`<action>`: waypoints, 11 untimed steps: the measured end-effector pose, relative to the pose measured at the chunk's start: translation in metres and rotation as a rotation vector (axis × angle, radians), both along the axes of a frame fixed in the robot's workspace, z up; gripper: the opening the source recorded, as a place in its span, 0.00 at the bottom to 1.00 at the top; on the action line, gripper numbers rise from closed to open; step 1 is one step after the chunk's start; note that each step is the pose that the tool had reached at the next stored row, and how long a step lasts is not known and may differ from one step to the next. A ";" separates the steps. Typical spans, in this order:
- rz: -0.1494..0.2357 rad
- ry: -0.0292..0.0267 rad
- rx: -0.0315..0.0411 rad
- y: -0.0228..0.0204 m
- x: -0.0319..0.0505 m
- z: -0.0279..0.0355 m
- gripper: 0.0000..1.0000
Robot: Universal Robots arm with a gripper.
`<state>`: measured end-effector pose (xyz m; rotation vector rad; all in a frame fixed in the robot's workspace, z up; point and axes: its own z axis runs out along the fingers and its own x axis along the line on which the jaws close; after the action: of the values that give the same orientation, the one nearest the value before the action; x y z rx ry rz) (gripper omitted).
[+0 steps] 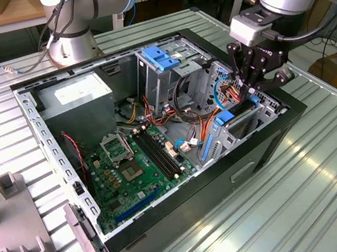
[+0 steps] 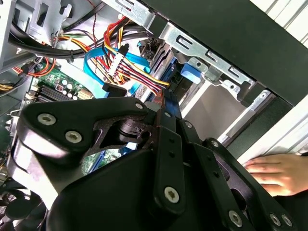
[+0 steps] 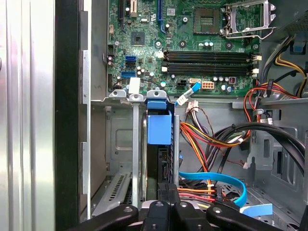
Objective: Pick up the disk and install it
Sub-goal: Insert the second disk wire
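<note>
Disk (image 3: 159, 139) standing on edge in the bay slot at the corner of the open computer case (image 1: 273, 131), blue rail end up, right under the gripper (image 1: 248, 90), not held, the closed fingers (image 3: 163, 204) empty. Bundles of red, yellow and orange wires (image 2: 127, 67) and a flat blue cable (image 3: 216, 180) crowding just beside it, with the green board (image 1: 130, 165) farther in. Hand (image 2: 276, 173) resting on the table outside the case wall.
</note>
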<state>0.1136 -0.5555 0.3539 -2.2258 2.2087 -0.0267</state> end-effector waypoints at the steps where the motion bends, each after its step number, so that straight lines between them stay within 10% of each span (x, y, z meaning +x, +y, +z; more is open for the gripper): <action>1: 0.000 0.0000 0.0005 0.0000 0.0000 0.0018 0.10; 11: 0.000 0.0000 0.0012 0.0000 0.0000 0.0363 0.10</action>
<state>0.1136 -0.5555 0.3902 -2.2252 2.2081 -0.0254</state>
